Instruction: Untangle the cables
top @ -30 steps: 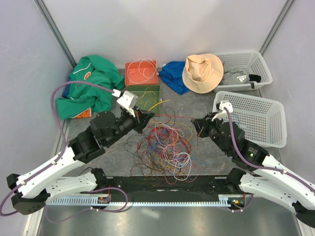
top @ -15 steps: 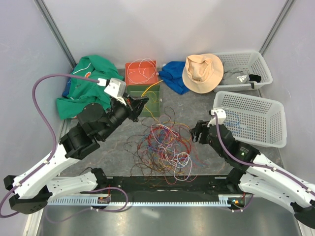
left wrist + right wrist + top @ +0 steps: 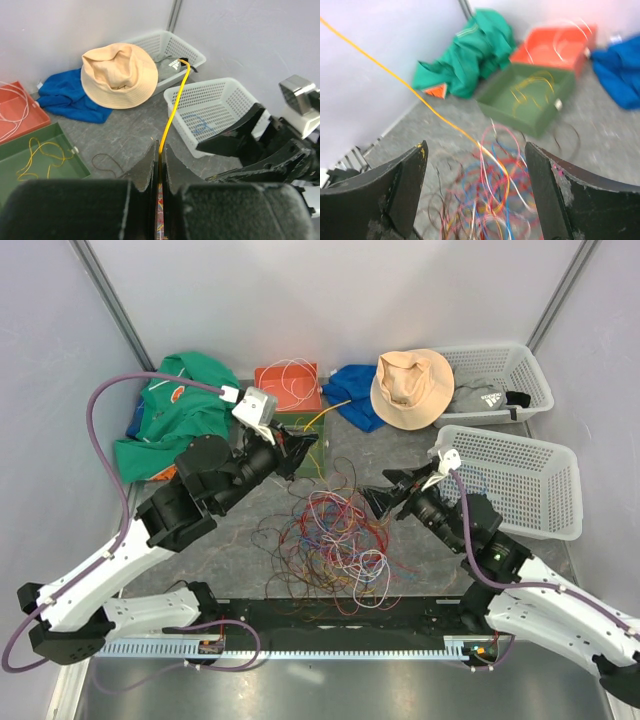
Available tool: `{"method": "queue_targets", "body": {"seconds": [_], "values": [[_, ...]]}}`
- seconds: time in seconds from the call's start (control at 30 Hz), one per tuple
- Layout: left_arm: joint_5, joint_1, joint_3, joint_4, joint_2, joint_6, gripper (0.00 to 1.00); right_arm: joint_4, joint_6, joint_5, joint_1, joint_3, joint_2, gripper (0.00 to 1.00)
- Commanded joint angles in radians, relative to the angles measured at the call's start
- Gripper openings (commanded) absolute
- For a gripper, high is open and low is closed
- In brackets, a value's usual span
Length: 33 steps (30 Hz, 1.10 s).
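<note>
Risk: L claw (image 3: pixel 159 150) pinching yellow cable (image 3: pixel 172 107); R claw (image 3: pixel 475 150) wide, empty. Cable heap (image 3: pixel 335 535) lies below, btwn both claws. Pulling may drag whole tangle and tighten knots; strand may slip.

The left arm (image 3: pixel 110 565) reaches forward, jaws pinched together; the right arm (image 3: pixel 490 540) angles inward, jaws spread wide.

Cables (image 3: pixel 335 535) clutter floor between green tray (image 3: pixel 507 114) and basket (image 3: pixel 520 485).

The cables (image 3: pixel 335 540) lie mid-table, two trays (image 3: pixel 270 395) behind them (a hat (image 3: pixel 410 387) beside those), baskets (image 3: pixel 520 480) at right.
</note>
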Motion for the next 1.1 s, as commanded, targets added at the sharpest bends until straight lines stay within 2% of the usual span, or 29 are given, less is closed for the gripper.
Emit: {"method": "queue_targets", "body": {"seconds": [0.0,0.13,0.33,0.6,0.67,0.7,0.77,0.8,0.87,0.9,0.93,0.97,1.0,1.03,1.07], "values": [[0.058,0.004,0.096,-0.006,0.035,-0.034,0.05,0.337,-0.049,-0.071,0.006,-0.067,0.071,0.85],[0.064,0.002,0.151,-0.019,0.072,-0.034,0.05,0.481,-0.079,-0.037,0.046,-0.093,0.176,0.82],[0.093,0.004,0.21,-0.039,0.127,-0.031,0.04,0.561,-0.147,0.027,0.147,-0.035,0.344,0.82],[0.119,0.004,0.184,-0.039,0.106,-0.054,0.04,0.717,-0.219,0.24,0.17,0.01,0.493,0.79],[0.119,0.004,0.173,-0.039,0.096,-0.057,0.04,0.725,-0.228,0.256,0.17,0.039,0.532,0.7],[0.117,0.004,0.171,-0.04,0.093,-0.058,0.04,0.713,-0.231,0.25,0.169,0.066,0.54,0.55],[0.116,0.004,0.167,-0.042,0.082,-0.06,0.04,0.69,-0.225,0.254,0.17,0.076,0.545,0.41],[0.114,0.002,0.164,-0.042,0.079,-0.058,0.04,0.69,-0.218,0.262,0.17,0.07,0.539,0.29],[0.104,0.004,0.15,-0.042,0.069,-0.057,0.04,0.685,-0.208,0.259,0.172,0.059,0.504,0.18],[0.099,0.004,0.135,-0.04,0.063,-0.057,0.04,0.672,-0.204,0.254,0.173,0.051,0.469,0.07],[0.091,0.004,0.125,-0.04,0.052,-0.057,0.04,0.655,-0.192,0.262,0.177,0.051,0.447,0.01],[0.081,0.002,0.113,-0.04,0.044,-0.057,0.04,0.626,-0.182,0.269,0.178,0.068,0.428,0.0],[0.075,0.002,0.081,-0.039,0.037,-0.058,0.1,0.545,-0.172,0.292,0.18,0.083,0.387,0.0],[0.059,0.002,0.06,-0.037,0.024,-0.063,0.35,0.495,-0.149,0.303,0.18,0.103,0.369,0.0],[0.017,0.004,0.037,-0.031,-0.008,-0.07,0.5,0.442,-0.138,0.315,0.181,0.152,0.352,0.0]]}}
